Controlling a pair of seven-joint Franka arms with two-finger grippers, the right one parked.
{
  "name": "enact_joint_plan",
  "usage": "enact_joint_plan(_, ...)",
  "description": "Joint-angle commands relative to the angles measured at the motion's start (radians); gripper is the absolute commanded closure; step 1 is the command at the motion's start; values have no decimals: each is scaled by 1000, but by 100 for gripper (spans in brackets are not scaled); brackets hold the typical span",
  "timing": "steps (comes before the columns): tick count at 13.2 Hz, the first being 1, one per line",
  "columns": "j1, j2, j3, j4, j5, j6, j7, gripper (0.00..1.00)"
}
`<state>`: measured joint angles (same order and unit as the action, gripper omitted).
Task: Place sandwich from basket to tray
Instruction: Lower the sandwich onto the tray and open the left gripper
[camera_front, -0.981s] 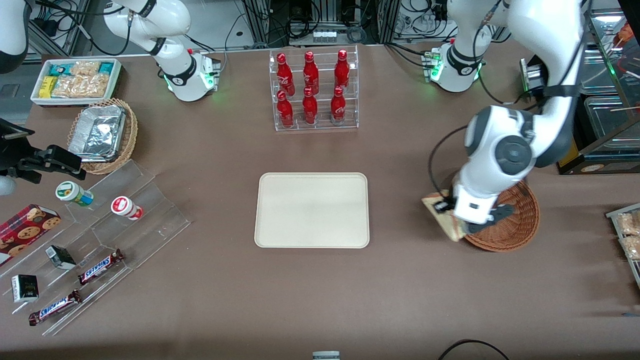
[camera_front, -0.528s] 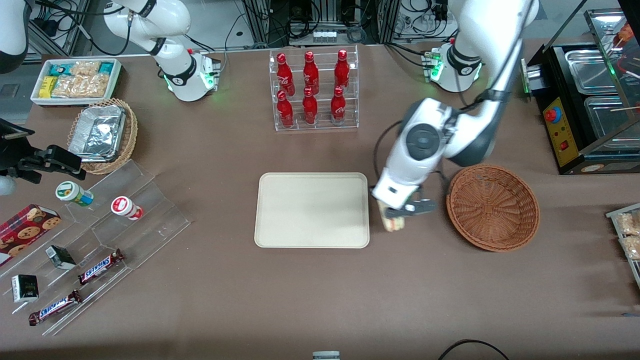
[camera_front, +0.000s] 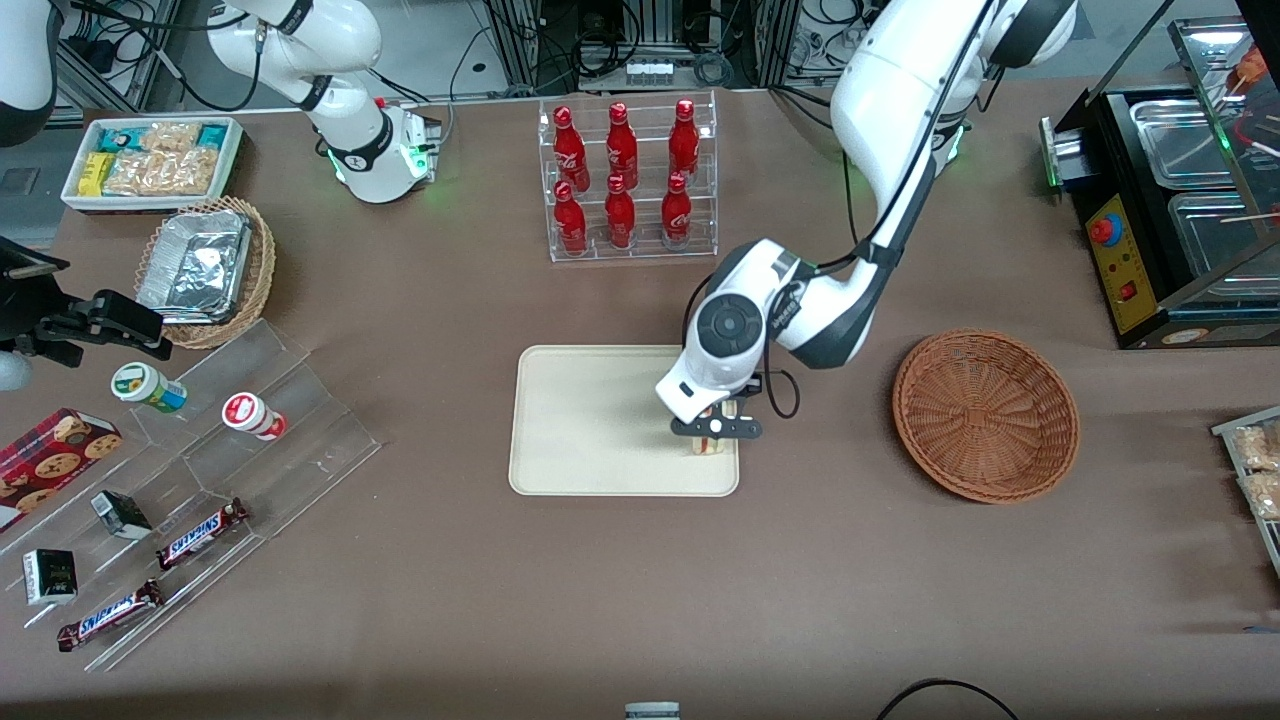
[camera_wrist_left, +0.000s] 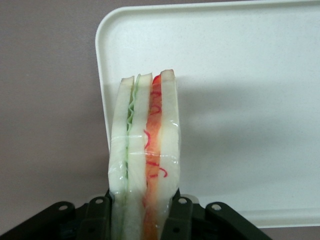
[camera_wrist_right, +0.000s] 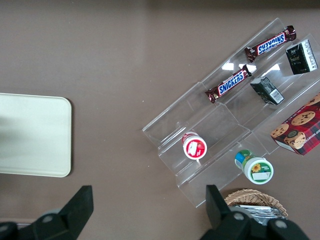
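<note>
Since a second ago the gripper (camera_front: 714, 432) has carried the sandwich (camera_wrist_left: 146, 160) away from the basket (camera_front: 986, 415) to above the tray (camera_front: 590, 420), near its basket-side edge. Its fingers (camera_wrist_left: 179, 215) clamp the wedge upright. Lowering and releasing seem next. How high it hangs above the tray is hard to judge.

- sandwich (camera_wrist_left: 145, 160): pale bread, green and orange-red filling
- tray (camera_front: 590, 420): plain cream
- basket (camera_front: 985, 415): reddish-brown weave
- end effector (camera_front: 714, 430): black
- counter (camera_front: 640, 600): brown
</note>
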<state>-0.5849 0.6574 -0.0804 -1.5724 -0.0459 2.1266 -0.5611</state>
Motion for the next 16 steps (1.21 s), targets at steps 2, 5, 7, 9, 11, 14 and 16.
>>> enact_joint_plan(2, 2, 21, 7, 41, -23, 2, 26, 60)
enact_joint_plan(5, -9, 54, 7, 55, -22, 35, 17, 60)
enact_joint_plan(7, -12, 73, 7, 71, -19, 36, 15, 60)
enact_joint_plan(9, -13, 85, 7, 72, -19, 58, 15, 57)
enact_joint_plan(11, -13, 90, 7, 72, -17, 65, 15, 50)
enact_joint_plan(14, -13, 82, 7, 72, -8, 64, -15, 9)
enact_joint_plan(16, -15, 44, 10, 63, -2, 46, -22, 0)
